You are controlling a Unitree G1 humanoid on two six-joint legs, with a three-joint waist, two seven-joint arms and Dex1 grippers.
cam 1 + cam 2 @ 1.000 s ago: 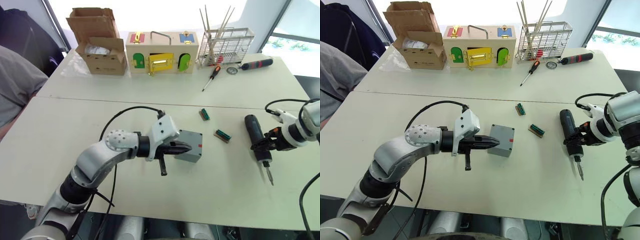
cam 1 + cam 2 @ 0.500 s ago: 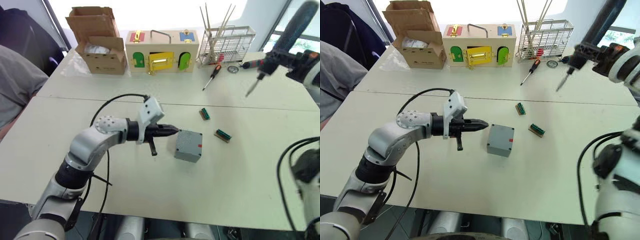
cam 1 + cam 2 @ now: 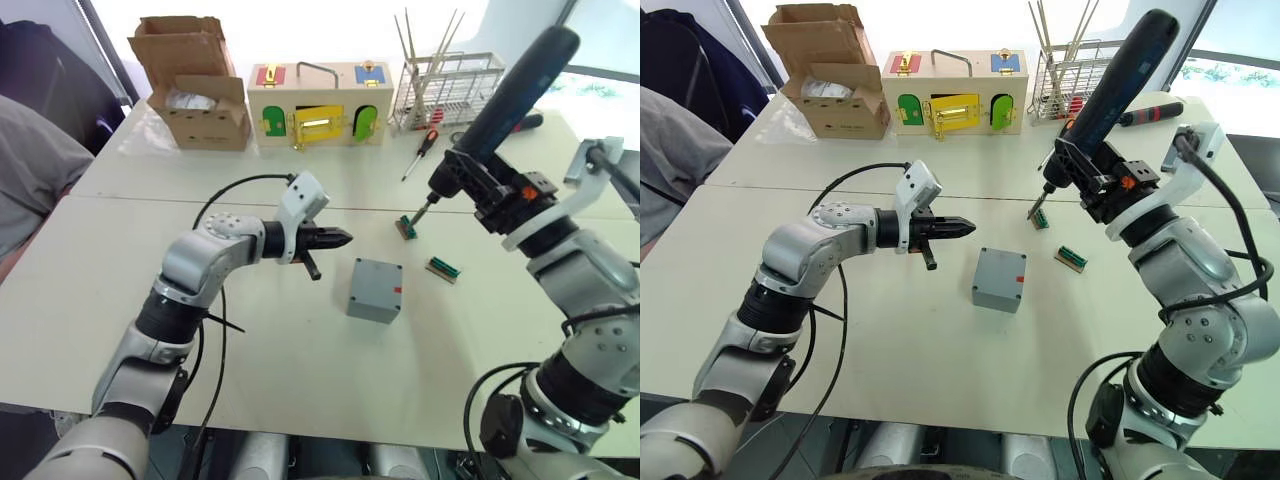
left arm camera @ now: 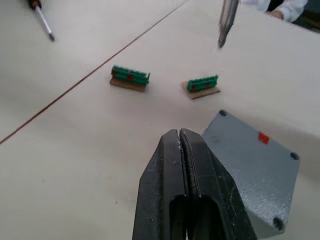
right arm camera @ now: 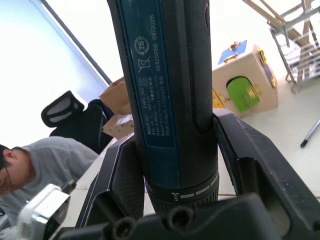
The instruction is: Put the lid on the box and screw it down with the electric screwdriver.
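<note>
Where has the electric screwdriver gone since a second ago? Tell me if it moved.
Yes. The electric screwdriver left the table; the right gripper holds it raised, bit above the green connector.

Both eye views look down from the head over the worktop (image 3: 300, 370), sharing the box (image 3: 376, 290) centrally. The left wrist view skims low toward that box; the right wrist view hugs the electric screwdriver (image 5: 165, 90), facing 10 o'clock.

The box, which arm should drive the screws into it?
The right. Its gripper already holds the screwdriver, raised with the bit pointing down beyond the box; the left gripper is shut and empty.
</note>
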